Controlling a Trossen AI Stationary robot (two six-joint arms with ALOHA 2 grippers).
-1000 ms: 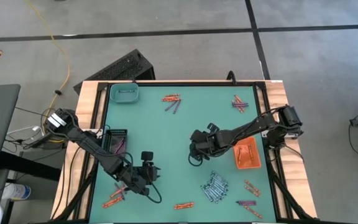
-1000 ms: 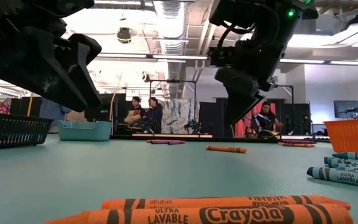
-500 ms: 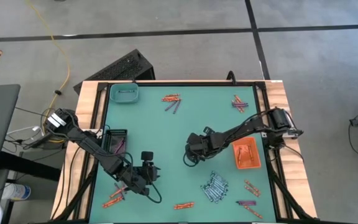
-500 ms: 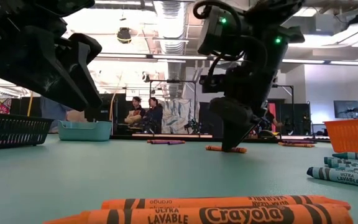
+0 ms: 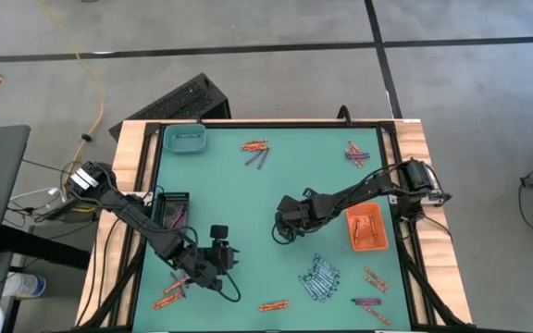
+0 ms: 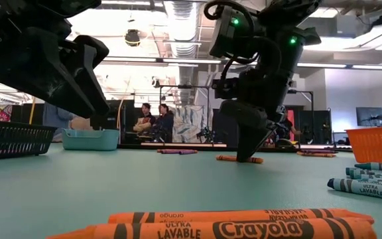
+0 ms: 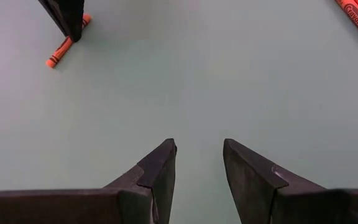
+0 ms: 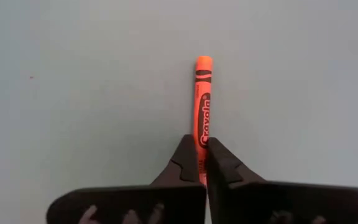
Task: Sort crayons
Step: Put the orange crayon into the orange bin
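An orange crayon (image 8: 202,93) lies flat on the green table near its middle, and my right gripper (image 5: 282,232) is down on it, shut. The same crayon (image 6: 234,159) shows under the dark fingers in the low view and in the left wrist view (image 7: 59,53). My left gripper (image 5: 218,269) hangs open above bare table near the front left, nothing between its fingers (image 7: 199,155). More crayons lie in loose groups: orange and purple at the far middle (image 5: 256,148), far right (image 5: 356,154), blue-grey at the near right (image 5: 320,277). My right gripper pinches the orange crayon between its two fingers at one end of its wrapped shaft (image 8: 201,140). The fingers come from above, slanting steeply down, one on each long side. The crayon lies flat on the table, its other end (image 8: 203,61) sticking out past the fingertips.
A teal tray (image 5: 185,139) stands at the far left, a black tray (image 5: 174,205) at the left edge, an orange tray (image 5: 366,228) at the right. Orange crayons lie along the near edge (image 5: 274,304), (image 5: 169,294), (image 5: 373,277). People stand in the room beyond.
My right gripper has come down and a little toward the table's left onto the orange crayon, tipping steeper, and its fingers have shut on it. The crayon stays on the table.
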